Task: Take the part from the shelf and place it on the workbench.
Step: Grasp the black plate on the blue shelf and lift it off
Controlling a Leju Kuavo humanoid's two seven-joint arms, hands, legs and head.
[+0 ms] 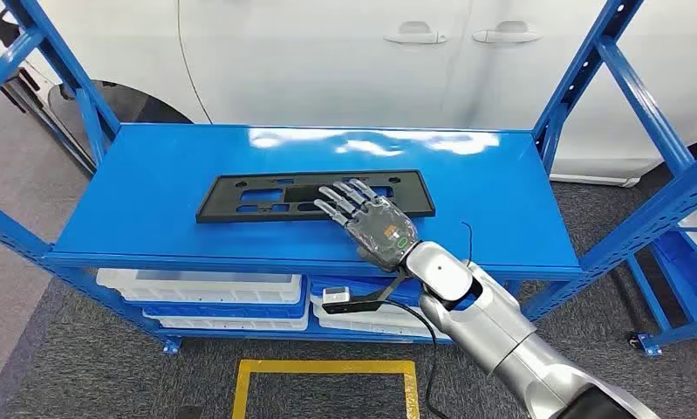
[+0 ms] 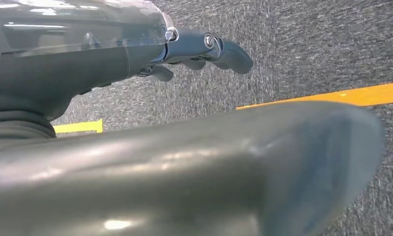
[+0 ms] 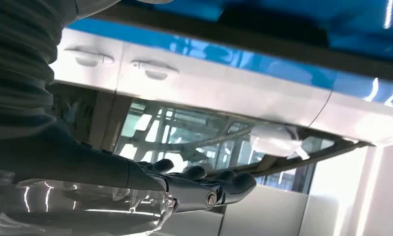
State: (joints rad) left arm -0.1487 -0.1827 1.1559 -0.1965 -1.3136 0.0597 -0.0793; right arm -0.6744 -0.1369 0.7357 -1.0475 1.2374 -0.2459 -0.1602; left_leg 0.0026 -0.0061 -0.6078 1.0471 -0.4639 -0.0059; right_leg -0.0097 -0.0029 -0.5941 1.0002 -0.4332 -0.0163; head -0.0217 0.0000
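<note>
Plastic, I judge: the black part [image 1: 314, 195] looks thin, stiff and light, lying flat mid-shelf [image 1: 153, 183]. My right hand [image 1: 368, 220] rests spread over its near right portion, fingers extended, gripping nothing yet. I'd take hold along its near long edge. Blue uprights [image 1: 628, 83] flank both sides; the front stands open. My left hand [image 2: 199, 51] hangs open, empty.

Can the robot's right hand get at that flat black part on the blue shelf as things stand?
Probably yes. The right hand is over the near edge of the black part with fingers spread, and nothing on the blue shelf stands between them. Whether it touches, I cannot tell.
</note>
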